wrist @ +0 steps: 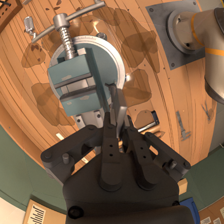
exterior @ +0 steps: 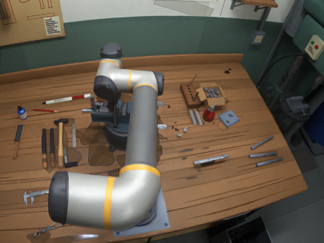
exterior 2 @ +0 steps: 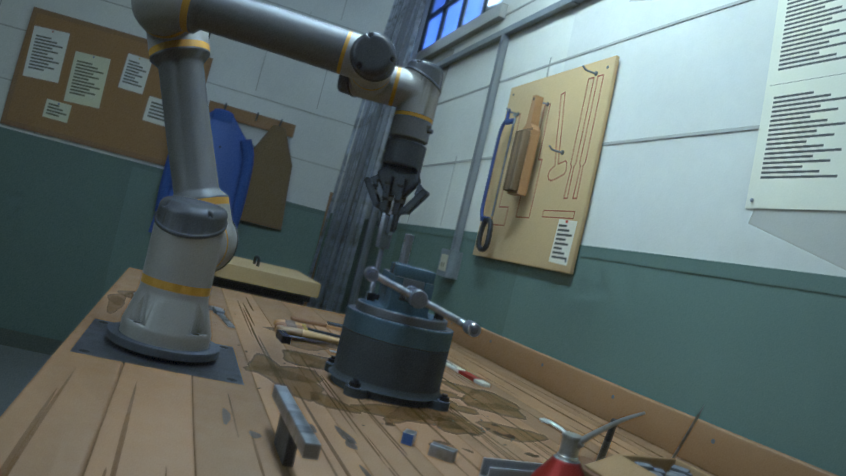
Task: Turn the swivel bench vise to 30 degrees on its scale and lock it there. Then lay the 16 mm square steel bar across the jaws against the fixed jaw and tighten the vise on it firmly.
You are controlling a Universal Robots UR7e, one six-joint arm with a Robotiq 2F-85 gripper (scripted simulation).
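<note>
My gripper [wrist: 119, 126] [exterior 2: 393, 207] points straight down beside the blue swivel vise [wrist: 81, 83] [exterior 2: 393, 331] [exterior: 110, 116]. It is at the top of an upright grey lever [wrist: 116, 101] [exterior 2: 384, 234] that rises from the side of the vise's round base. The vise's jaws [wrist: 76, 87] stand apart with nothing between them. Its screw handle [wrist: 63, 20] [exterior 2: 423, 299] sticks out at the front. A graduated scale ring [wrist: 87, 39] runs around the base. Several steel bars [exterior: 210, 159] [exterior: 262, 142] lie on the bench to the right. My gripper is closed on the lever.
My own arm [exterior: 140, 127] crosses the bench in front of the vise and hides part of it. Files and a hammer [exterior: 60, 140] lie to the left. A box of parts [exterior: 210, 92] and a red oil can [exterior: 209, 114] sit to the right.
</note>
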